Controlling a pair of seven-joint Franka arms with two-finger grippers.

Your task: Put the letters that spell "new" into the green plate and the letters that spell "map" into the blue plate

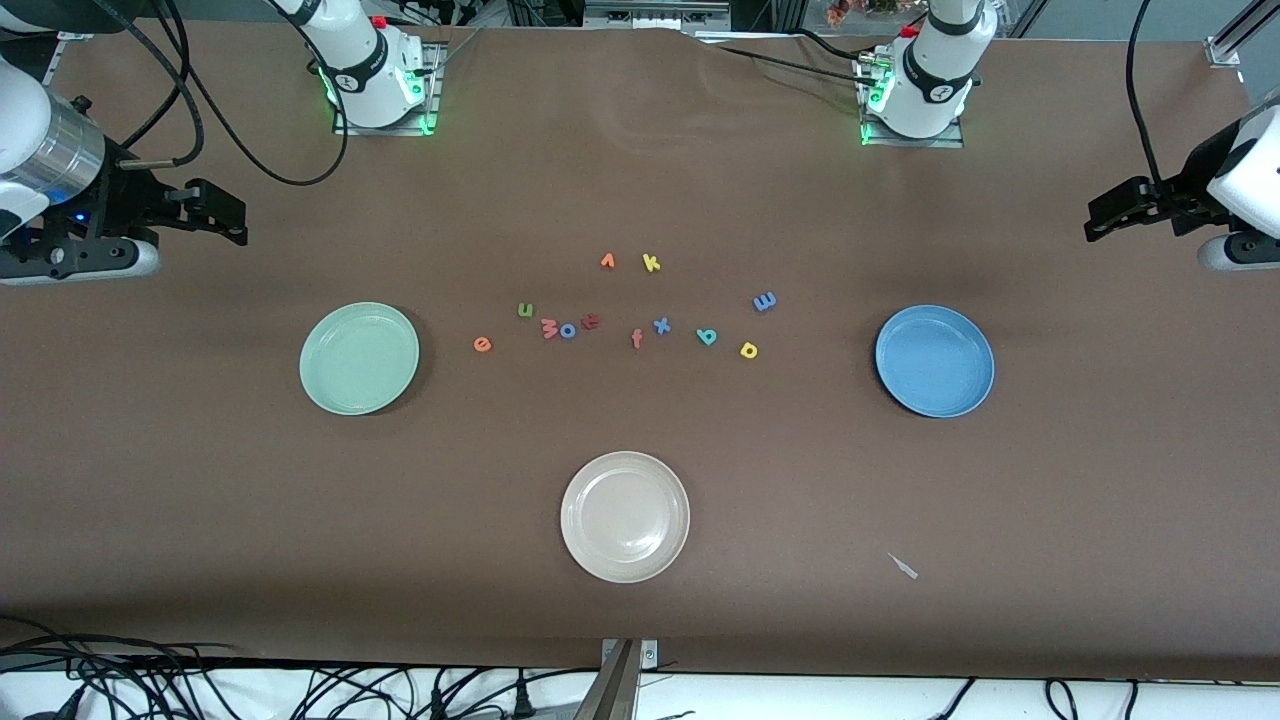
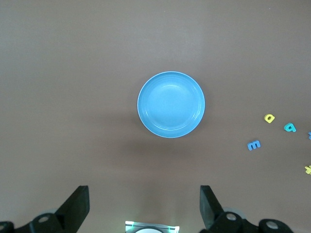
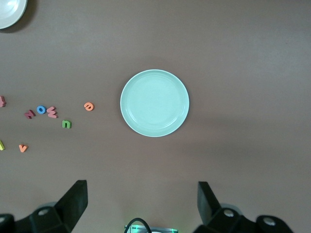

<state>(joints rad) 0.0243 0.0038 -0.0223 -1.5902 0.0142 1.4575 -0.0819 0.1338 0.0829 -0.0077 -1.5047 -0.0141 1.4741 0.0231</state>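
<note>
a: while both arms wait high above the table's ends, what sits on the brown table [image 1: 200,520]?

b: item one, green plate [image 1: 359,358], toward the right arm's end, nothing in it. item two, blue plate [image 1: 934,360], toward the left arm's end, nothing in it. item three, beige-white plate [image 1: 625,516], nearest the front camera.

a: letters?

b: all loose between the two coloured plates. green n [image 1: 526,310], orange e [image 1: 482,344], pinkish-red w [image 1: 549,327] touching blue o [image 1: 567,330]; blue m [image 1: 765,301], teal letter [image 1: 706,336], yellow letter [image 1: 748,350]; reddish f [image 1: 636,339], blue x [image 1: 661,325], yellow k [image 1: 651,263].

a: pincers?

b: left gripper [image 2: 144,208] over the blue plate, right gripper [image 3: 142,203] over the green plate; each spread wide, gripping nothing.
</note>
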